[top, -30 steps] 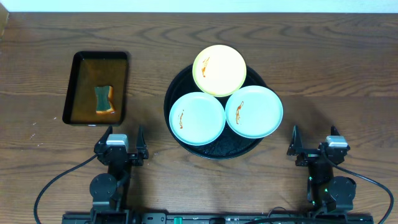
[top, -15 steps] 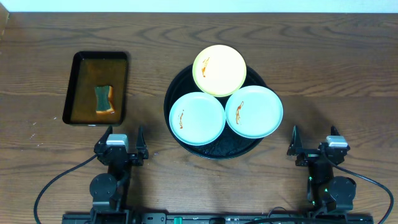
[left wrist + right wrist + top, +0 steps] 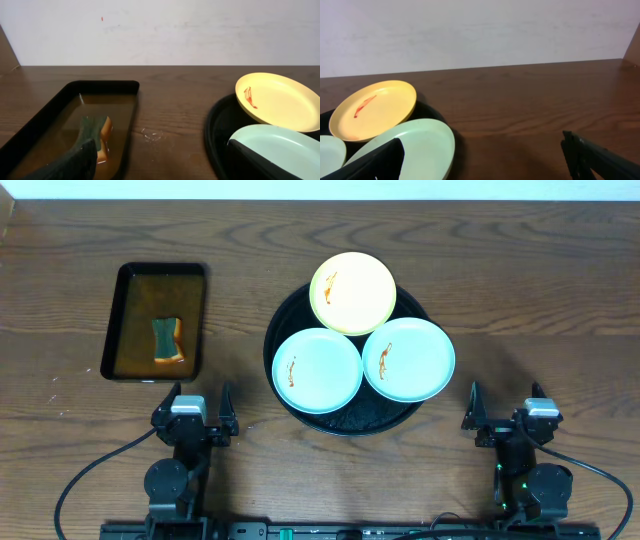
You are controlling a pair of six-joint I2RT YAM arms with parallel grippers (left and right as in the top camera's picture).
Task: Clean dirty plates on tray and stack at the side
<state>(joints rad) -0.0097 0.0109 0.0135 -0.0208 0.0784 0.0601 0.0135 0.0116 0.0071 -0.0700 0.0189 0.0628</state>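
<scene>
- Overhead: I see a brown wood tabletop with a pale wall strip along the top edge.
- The round black tray sits mid-table and all three plates are on it: the yellow plate at the far side, overhanging the rim, the left mint plate and the right mint plate nearer me. The plates touch or overlap slightly. Each has a small orange-brown smear.
- A rectangular tray of brownish liquid lies to the left, well apart from the round one, with a sponge lying in it.
- The left gripper is parked at the near edge below the rectangular tray, jaws spread and empty.
- The right gripper is parked at the near edge right of the round tray, jaws spread wide and empty.
- Left wrist: white wall behind. Fingers are at the bottom corners, far apart, with nothing between them. Sponge and liquid are ahead on the left, the yellow plate and left mint plate on the right.
- Right wrist: fingers are spread and hold nothing. The yellow plate and right mint plate are on the left, bare wood on the right.
</scene>
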